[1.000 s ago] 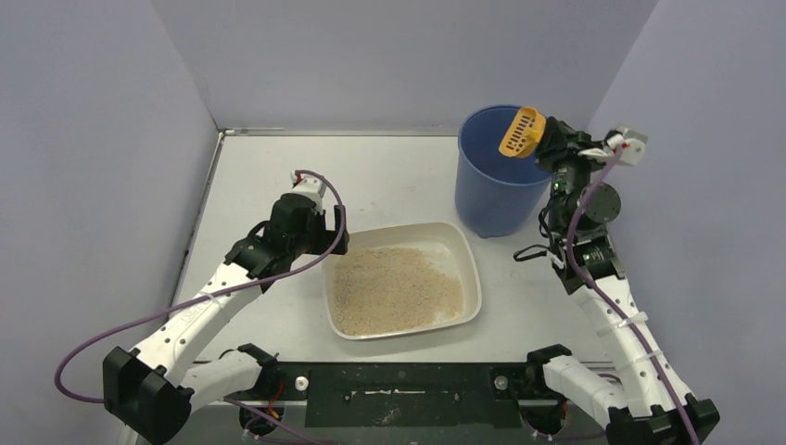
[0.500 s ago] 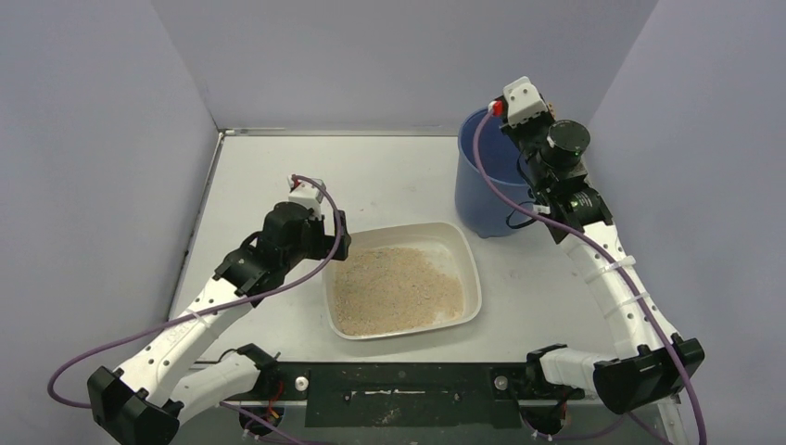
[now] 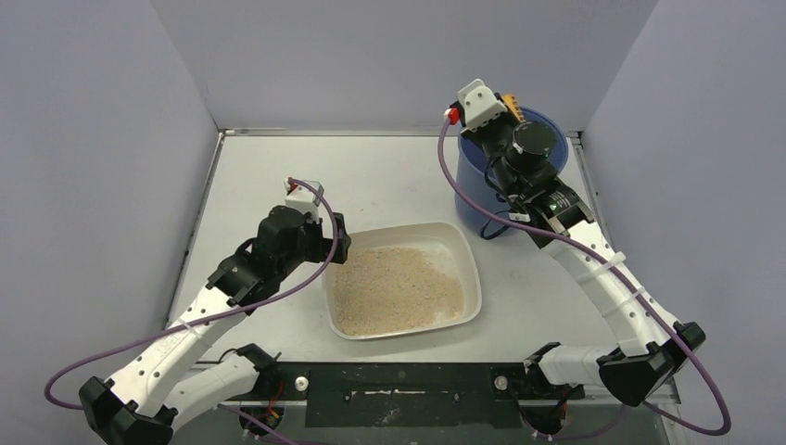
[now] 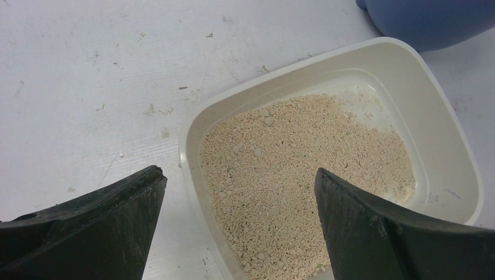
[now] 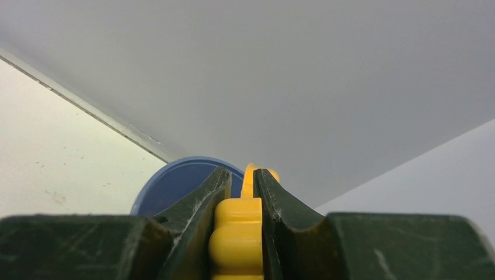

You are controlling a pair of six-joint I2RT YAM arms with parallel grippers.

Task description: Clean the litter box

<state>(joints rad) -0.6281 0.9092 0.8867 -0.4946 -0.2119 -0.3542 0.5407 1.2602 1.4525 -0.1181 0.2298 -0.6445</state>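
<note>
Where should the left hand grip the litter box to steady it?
Grip the litter box by its left rim, coming from above. The open left hand hangs over that wall and could straddle it, one side outside and one inside. The lip is thin and raised, clear of the bucket.

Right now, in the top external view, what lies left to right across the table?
The left gripper, the litter box, the blue bucket. The right gripper and its orange scoop overlap the bucket, so I leave them out.
</note>
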